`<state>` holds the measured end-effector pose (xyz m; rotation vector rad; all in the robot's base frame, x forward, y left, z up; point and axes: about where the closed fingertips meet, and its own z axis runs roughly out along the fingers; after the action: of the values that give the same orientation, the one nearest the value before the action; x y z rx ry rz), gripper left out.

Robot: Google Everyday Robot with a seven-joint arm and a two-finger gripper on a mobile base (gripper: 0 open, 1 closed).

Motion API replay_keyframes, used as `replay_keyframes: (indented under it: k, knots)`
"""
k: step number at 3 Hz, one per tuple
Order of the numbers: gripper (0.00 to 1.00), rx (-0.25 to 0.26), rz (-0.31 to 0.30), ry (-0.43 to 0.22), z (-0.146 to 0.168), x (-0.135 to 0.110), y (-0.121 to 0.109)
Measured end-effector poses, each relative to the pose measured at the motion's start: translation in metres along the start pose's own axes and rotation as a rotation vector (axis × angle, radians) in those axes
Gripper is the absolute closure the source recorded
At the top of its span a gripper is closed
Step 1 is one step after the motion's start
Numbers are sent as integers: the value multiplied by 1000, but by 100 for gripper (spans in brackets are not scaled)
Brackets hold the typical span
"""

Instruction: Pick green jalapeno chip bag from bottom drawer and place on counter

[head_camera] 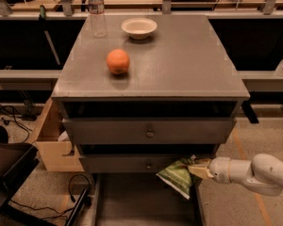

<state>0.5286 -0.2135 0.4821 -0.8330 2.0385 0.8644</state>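
Observation:
The green jalapeno chip bag (pixel 176 175) hangs from my gripper (pixel 196 169), lifted above the open bottom drawer (pixel 141 204) and level with the lower knobbed drawer front. The gripper is shut on the bag's right edge, and my white arm (pixel 252 173) reaches in from the right. The grey counter (pixel 179 60) is the cabinet top above. The bag is tilted, its lower corner pointing down toward the drawer floor.
On the counter stand an orange fruit (pixel 118 61), a white bowl (pixel 139 28) and a clear water bottle (pixel 97 12). Two knobbed drawers (pixel 148 132) sit closed below the top. A cardboard box (pixel 52 145) and cables lie left of the cabinet.

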Motion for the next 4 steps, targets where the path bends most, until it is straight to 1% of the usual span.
replay_keyframes:
  k: [1, 2, 3, 4]
  knots:
    - [100, -8, 2, -2, 1, -1, 1]
    - [100, 9, 16, -1, -23, -31, 25]
    - [100, 85, 52, -29, -74, -101, 81]
    - [100, 166, 14, -50, -117, -175, 106]
